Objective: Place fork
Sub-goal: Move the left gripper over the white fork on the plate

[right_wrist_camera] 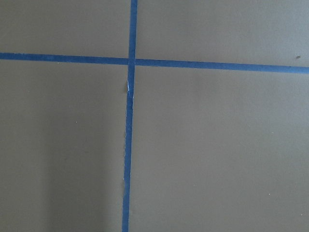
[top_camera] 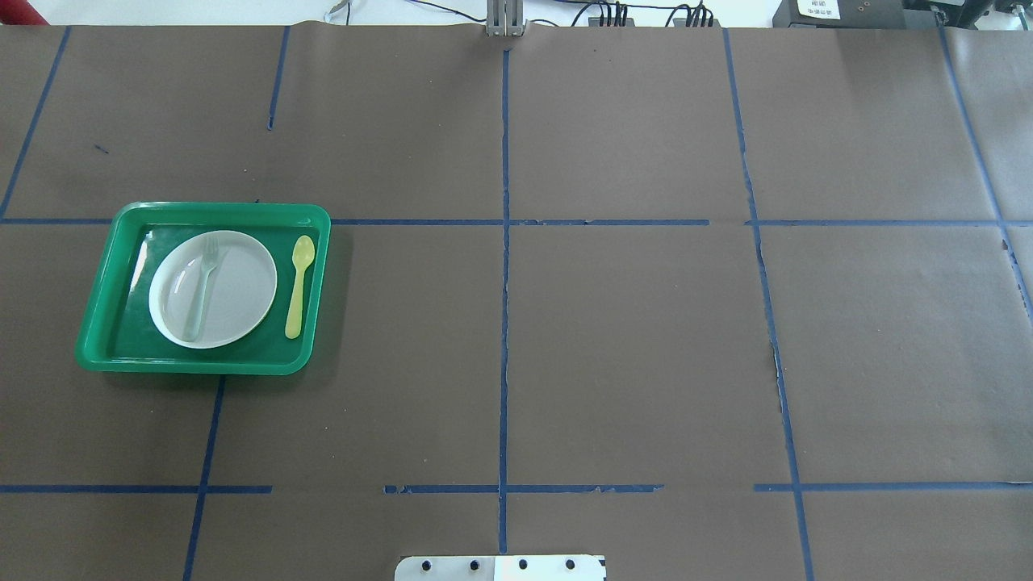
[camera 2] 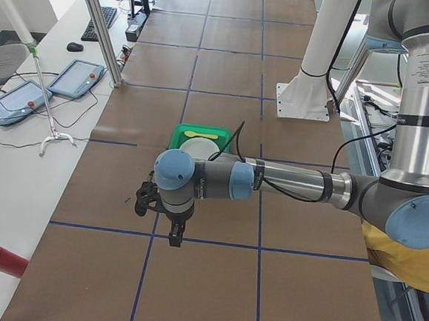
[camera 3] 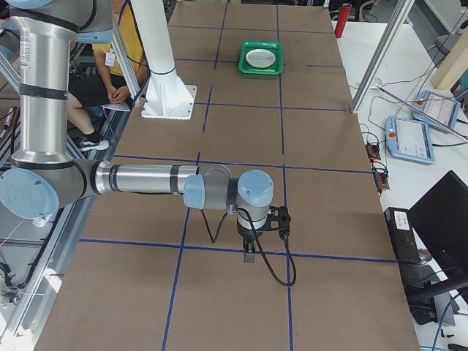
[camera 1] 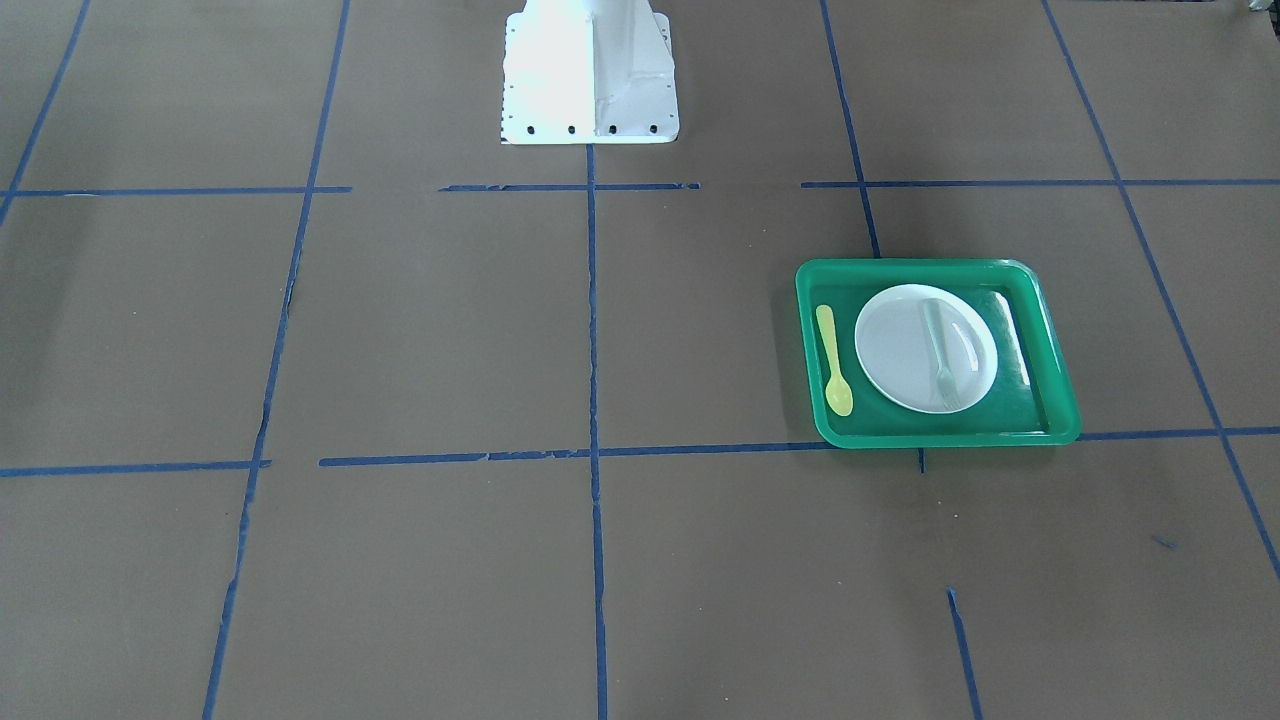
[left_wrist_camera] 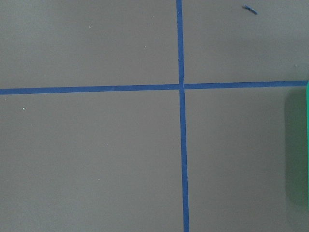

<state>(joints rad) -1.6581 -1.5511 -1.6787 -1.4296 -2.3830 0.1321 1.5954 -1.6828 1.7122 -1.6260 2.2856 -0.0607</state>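
Observation:
The pale translucent fork [camera 1: 940, 350] lies on the white plate [camera 1: 900, 345] in the green tray [camera 1: 930, 268], tines toward the operators' side. It also shows in the overhead view [top_camera: 202, 286] on the plate [top_camera: 238, 290]. My left gripper [camera 2: 171, 235] shows only in the exterior left view, raised above the table on the near side of the tray [camera 2: 202, 133]; I cannot tell if it is open. My right gripper [camera 3: 250, 252] shows only in the exterior right view, far from the tray [camera 3: 261, 69]; I cannot tell its state.
A yellow spoon [top_camera: 299, 274] lies in the tray beside the plate. The robot's white base [camera 1: 590, 75] stands at the table's edge. Blue tape lines cross the brown table. The tray's green edge [left_wrist_camera: 297, 150] shows in the left wrist view.

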